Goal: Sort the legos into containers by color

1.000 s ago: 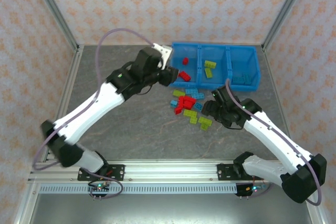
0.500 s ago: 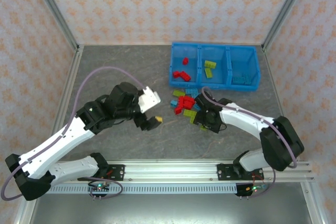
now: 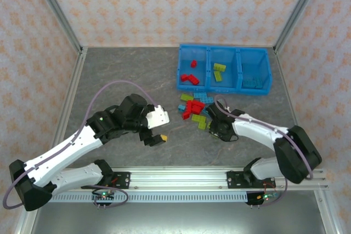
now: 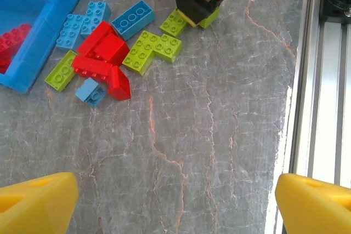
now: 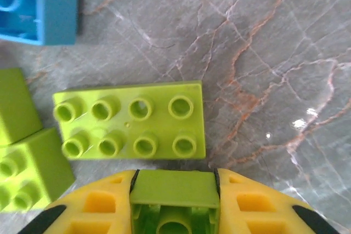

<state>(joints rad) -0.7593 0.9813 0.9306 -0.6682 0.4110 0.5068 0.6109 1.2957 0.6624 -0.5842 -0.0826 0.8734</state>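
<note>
Some bricks sat in the bin; a pile lay on the surface. My right jaws held a green brick; my left jaws were wide.

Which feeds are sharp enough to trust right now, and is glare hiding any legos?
Top external: even light, soft shadows, no glare on the loose legos. Left wrist: pile crisp, left gripper fingertips blurred at the bottom corners. Right wrist: eight-stud green brick and gripped green brick sharp; small glints on the table, hiding nothing.
</note>
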